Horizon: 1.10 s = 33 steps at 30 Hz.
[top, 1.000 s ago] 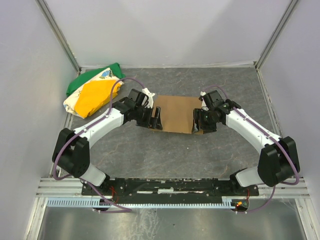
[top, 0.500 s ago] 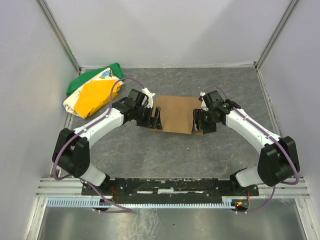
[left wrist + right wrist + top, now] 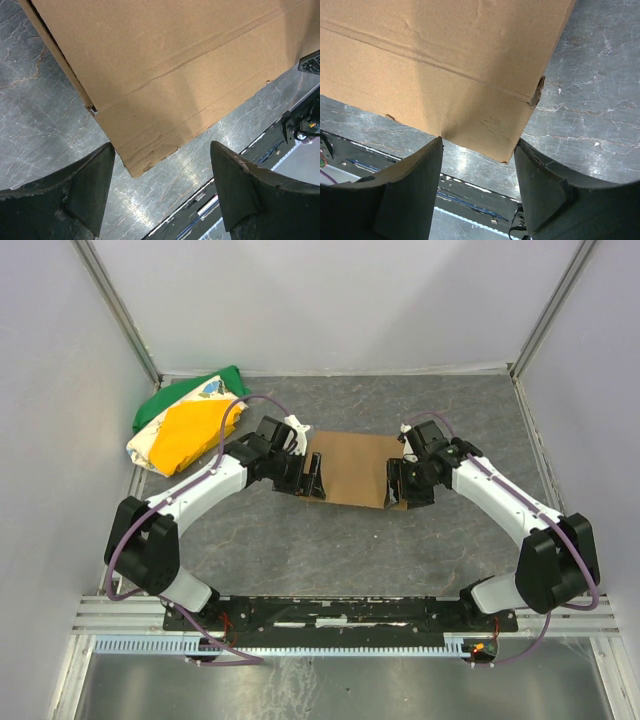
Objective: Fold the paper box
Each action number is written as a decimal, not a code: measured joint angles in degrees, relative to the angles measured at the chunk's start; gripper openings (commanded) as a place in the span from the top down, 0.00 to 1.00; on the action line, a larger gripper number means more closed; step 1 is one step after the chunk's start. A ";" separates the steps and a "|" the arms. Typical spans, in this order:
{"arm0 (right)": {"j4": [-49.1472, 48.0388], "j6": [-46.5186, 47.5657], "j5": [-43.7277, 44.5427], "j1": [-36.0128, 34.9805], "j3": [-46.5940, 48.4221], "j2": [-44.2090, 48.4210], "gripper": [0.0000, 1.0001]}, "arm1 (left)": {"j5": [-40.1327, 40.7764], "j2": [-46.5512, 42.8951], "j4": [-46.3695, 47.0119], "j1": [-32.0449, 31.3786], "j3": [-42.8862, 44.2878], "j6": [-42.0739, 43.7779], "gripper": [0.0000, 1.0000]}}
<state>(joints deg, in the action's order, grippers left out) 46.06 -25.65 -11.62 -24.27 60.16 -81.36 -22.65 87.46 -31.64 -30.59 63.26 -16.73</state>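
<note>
Only paper box [image 3: 352, 468] corners btwn spread jaws, L+R.

Only a very slight shift shows. In the overhead view the right pincer [image 3: 396, 484] and the wrist behind it have crept a touch toward the bottom right of the frame.
</note>
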 measured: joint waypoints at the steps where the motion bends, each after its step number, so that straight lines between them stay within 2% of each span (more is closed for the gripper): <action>1: 0.17 0.00 0.02 0.00 0.17 0.04 0.33 | 0.00 0.00 -0.07 0.00 0.09 0.00 0.17; 33: 1.84 -1.53 0.02 0.00 0.72 -1.31 0.36 | -0.44 1.01 -1.57 0.13 1.62 0.04 0.18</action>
<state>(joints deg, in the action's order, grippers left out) 47.90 -27.18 -11.60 -24.27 60.88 -82.67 -23.09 88.47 -33.21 -30.46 64.88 -16.69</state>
